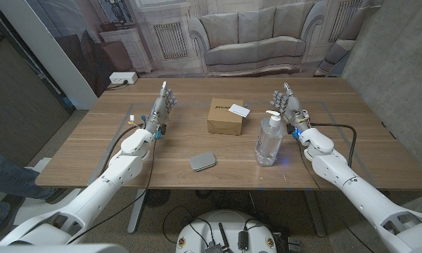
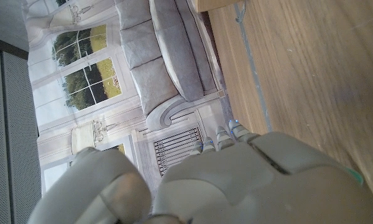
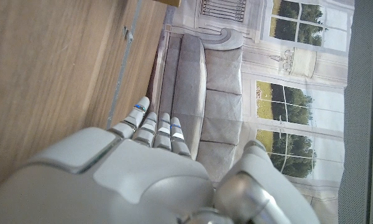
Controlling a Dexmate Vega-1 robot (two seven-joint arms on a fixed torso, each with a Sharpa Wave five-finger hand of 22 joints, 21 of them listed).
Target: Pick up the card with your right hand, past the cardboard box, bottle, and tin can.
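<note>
A white card [image 1: 239,109] lies on top of the cardboard box [image 1: 227,117] at the table's middle. A clear pump bottle [image 1: 269,140] stands right of the box, nearer the front. A flat grey tin can [image 1: 203,161] lies in front of the box. My right hand [image 1: 287,103] is up on the right side, fingers straight and apart, holding nothing, just right of the bottle. My left hand [image 1: 164,102] is likewise extended on the left, empty. The wrist views show each hand's back, left hand [image 2: 236,180] and right hand [image 3: 137,168].
The wooden table [image 1: 337,140] runs wide to both sides. A printed backdrop of a sofa [image 1: 250,42] stands behind its far edge. A white power strip [image 1: 122,78] lies on the table at back left. A person's leg [image 1: 0,176] shows at the left edge.
</note>
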